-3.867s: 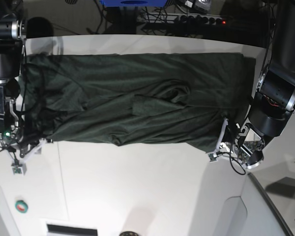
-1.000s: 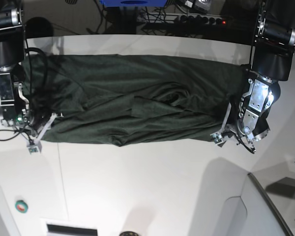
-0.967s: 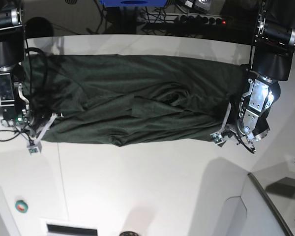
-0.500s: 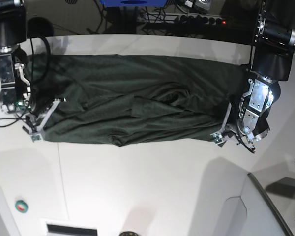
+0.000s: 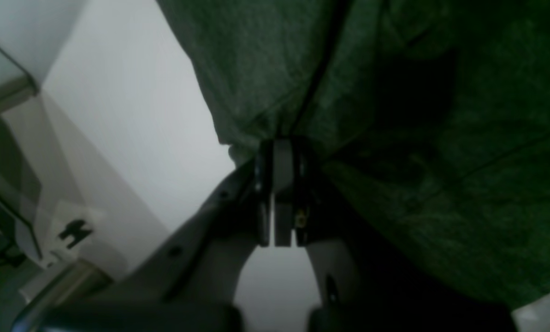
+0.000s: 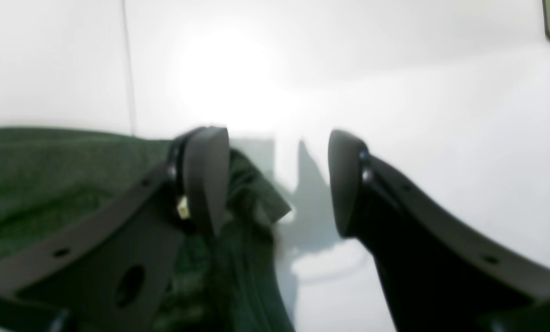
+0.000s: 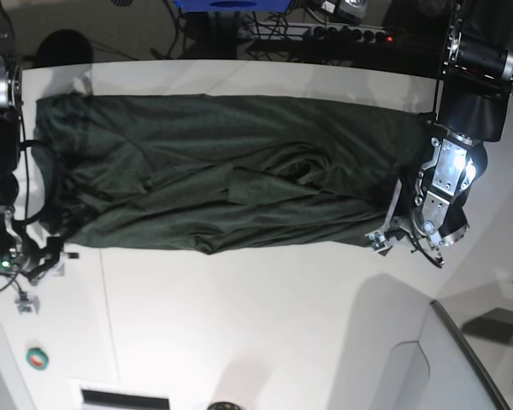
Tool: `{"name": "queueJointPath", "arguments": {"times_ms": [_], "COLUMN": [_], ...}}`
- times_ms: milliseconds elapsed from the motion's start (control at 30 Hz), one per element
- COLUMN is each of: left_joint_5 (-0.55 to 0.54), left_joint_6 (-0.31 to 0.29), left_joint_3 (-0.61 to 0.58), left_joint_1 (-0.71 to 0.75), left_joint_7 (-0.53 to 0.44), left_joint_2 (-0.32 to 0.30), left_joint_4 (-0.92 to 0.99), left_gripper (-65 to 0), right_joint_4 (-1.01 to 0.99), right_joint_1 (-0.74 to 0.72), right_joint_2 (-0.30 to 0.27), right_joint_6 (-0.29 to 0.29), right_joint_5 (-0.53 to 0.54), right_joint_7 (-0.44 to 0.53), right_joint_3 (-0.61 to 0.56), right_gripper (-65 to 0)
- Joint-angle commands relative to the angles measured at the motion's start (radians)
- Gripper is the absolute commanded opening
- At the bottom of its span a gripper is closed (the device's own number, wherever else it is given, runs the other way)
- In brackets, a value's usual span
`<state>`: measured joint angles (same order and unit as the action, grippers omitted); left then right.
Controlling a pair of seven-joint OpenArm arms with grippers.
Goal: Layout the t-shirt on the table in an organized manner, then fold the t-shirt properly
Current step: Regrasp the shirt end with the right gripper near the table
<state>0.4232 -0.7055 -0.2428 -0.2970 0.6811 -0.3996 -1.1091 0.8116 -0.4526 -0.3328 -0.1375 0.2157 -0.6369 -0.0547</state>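
Note:
The dark green t-shirt (image 7: 239, 171) lies stretched in a long wrinkled band across the far half of the white table (image 7: 239, 325). My left gripper (image 7: 395, 224) is at the shirt's right end, and the left wrist view shows it (image 5: 279, 157) shut on a fold of the t-shirt's (image 5: 440, 115) edge. Just off the shirt's near left corner, my right gripper (image 7: 47, 254) stands open. In the right wrist view its fingers are spread (image 6: 277, 180) with nothing between them, and a shirt corner (image 6: 256, 207) lies beside one fingertip (image 6: 205, 175).
A green tape roll (image 7: 37, 359) sits near the front left. A thin dark seam (image 7: 103, 316) runs down the tabletop. A grey raised panel (image 7: 470, 350) borders the front right. Cables and a power strip (image 7: 350, 34) lie behind the table.
My right gripper has opened, let go of the shirt's left corner, and moved slightly sideways. The shirt's left end is still wrinkled. The left arm has risen slightly.

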Motion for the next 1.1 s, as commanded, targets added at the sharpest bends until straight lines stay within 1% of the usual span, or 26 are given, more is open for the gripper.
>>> {"name": "queueJointPath", "arguments": {"times_ms": [0, 67, 133, 200, 333, 533, 600, 633, 667, 700, 733, 767, 800, 867, 967, 1067], "left_joint_5": [0.01, 0.01, 0.01, 0.01, 0.01, 0.01, 0.01, 0.01, 0.01, 0.01, 0.01, 0.01, 0.01, 0.01, 0.01, 0.01], "left_joint_6": [0.007, 0.007, 0.007, 0.007, 0.007, 0.007, 0.007, 0.007, 0.007, 0.007, 0.007, 0.007, 0.007, 0.007, 0.007, 0.007], "left_joint_3": [0.007, 0.007, 0.007, 0.007, 0.007, 0.007, 0.007, 0.007, 0.009, 0.009, 0.009, 0.009, 0.009, 0.009, 0.009, 0.009], "left_joint_1": [-0.02, -0.02, -0.02, -0.02, -0.02, -0.021, -0.024, -0.024, -0.024, -0.026, -0.026, -0.026, -0.026, -0.023, -0.023, -0.021], "left_joint_7": [0.002, 0.002, 0.002, 0.002, 0.002, 0.002, 0.002, 0.002, 0.002, 0.002, 0.002, 0.002, 0.002, 0.002, 0.002, 0.002], "left_joint_2": [-0.014, -0.014, -0.019, -0.019, -0.019, -0.017, -0.019, -0.019, -0.019, -0.017, -0.017, -0.017, -0.017, -0.017, -0.019, -0.019], "left_joint_4": [-0.015, -0.013, -0.013, -0.013, -0.013, -0.015, -0.013, -0.018, -0.018, -0.015, -0.013, -0.013, -0.013, -0.018, -0.018, -0.021], "left_gripper": [-65.0, -65.0, -65.0, -65.0, -65.0, -65.0, -65.0, -65.0, -65.0, -65.0, -65.0, -65.0, -65.0, -65.0, -65.0, -65.0], "right_joint_4": [-0.042, -0.143, -0.222, -0.28, -0.354, -0.361, -0.361, -0.361, -0.361, -0.358, -0.355, -0.355, -0.354, -0.347, -0.255, -0.159], "right_joint_1": [-0.053, -0.094, -0.12, -0.128, -0.13, -0.107, -0.105, -0.102, -0.088, -0.079, -0.076, -0.076, -0.076, -0.077, -0.061, -0.039], "right_joint_2": [-0.016, -0.015, -0.001, 0.007, 0.013, 0.013, 0.013, 0.013, 0.013, 0.013, 0.013, 0.013, 0.013, 0.013, 0.007, 0.004], "right_joint_6": [0.0, -0.009, -0.06, -0.098, -0.106, -0.109, -0.11, -0.11, -0.11, -0.11, -0.11, -0.11, -0.11, -0.11, -0.11, -0.11], "right_joint_5": [-0.006, -0.006, -0.006, -0.006, -0.006, -0.008, -0.008, -0.008, -0.008, -0.006, -0.006, -0.005, -0.005, -0.005, -0.005, -0.006], "right_joint_7": [0.024, 0.053, 0.094, 0.153, 0.214, 0.213, 0.211, 0.211, 0.211, 0.211, 0.211, 0.211, 0.213, 0.217, 0.213, 0.208], "right_joint_3": [0.005, 0.005, 0.005, 0.003, 0.003, 0.002, -0.033, -0.066, -0.092, -0.11, -0.112, -0.107, -0.098, -0.076, -0.044, -0.037], "right_gripper": [-31.5, -31.5, -31.5, -31.5, -31.5, -32.3, -32.6, -33.9, -38.4, -45.2, -53.4, -60.3, -65.0, -64.1, -65.0, -65.0]}}
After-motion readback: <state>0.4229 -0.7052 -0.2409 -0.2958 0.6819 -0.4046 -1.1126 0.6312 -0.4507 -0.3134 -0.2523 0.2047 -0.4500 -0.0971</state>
